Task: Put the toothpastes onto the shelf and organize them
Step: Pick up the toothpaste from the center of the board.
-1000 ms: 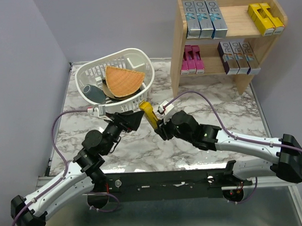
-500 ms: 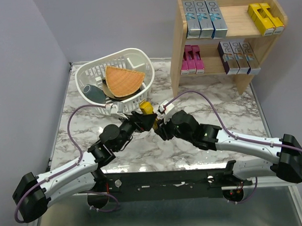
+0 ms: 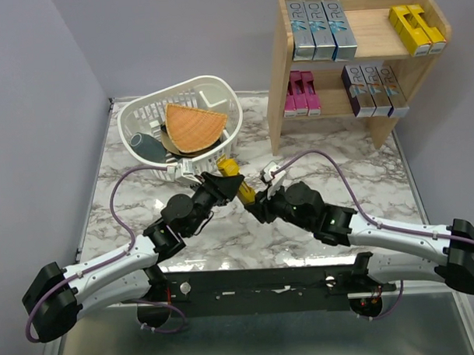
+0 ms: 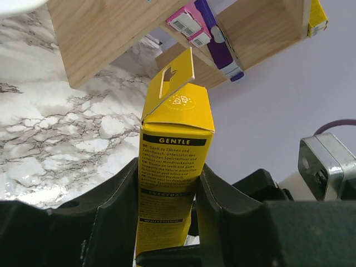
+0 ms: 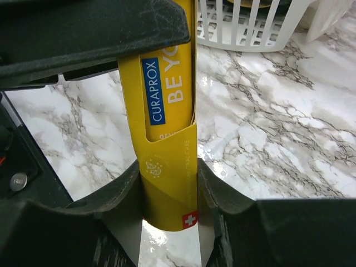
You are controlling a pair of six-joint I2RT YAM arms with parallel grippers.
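Note:
A yellow toothpaste carton (image 3: pixel 237 181) hangs above the marble table between my two arms, in front of the basket. My left gripper (image 3: pixel 226 187) is shut on its upper part (image 4: pixel 175 144), both fingers pressed to the carton's sides. My right gripper (image 3: pixel 253 200) is shut on the other end (image 5: pixel 167 167). The wooden shelf (image 3: pixel 276 75) stands at the back right. Its top tier holds three blue-silver toothpastes (image 3: pixel 321 28) and two yellow ones (image 3: pixel 416 27). Its lower tier holds pink ones (image 3: pixel 302 93) and three purple-silver ones (image 3: pixel 374 88).
A white slotted basket (image 3: pixel 141 111) sits at the back left with an orange wedge (image 3: pixel 194 126) and grey items inside, just behind the two grippers. Purple cables loop over both arms.
My left arm swung right from beside the carton to it, and its open jaws closed on the carton's upper part. The right gripper kept its grip and shifted slightly.

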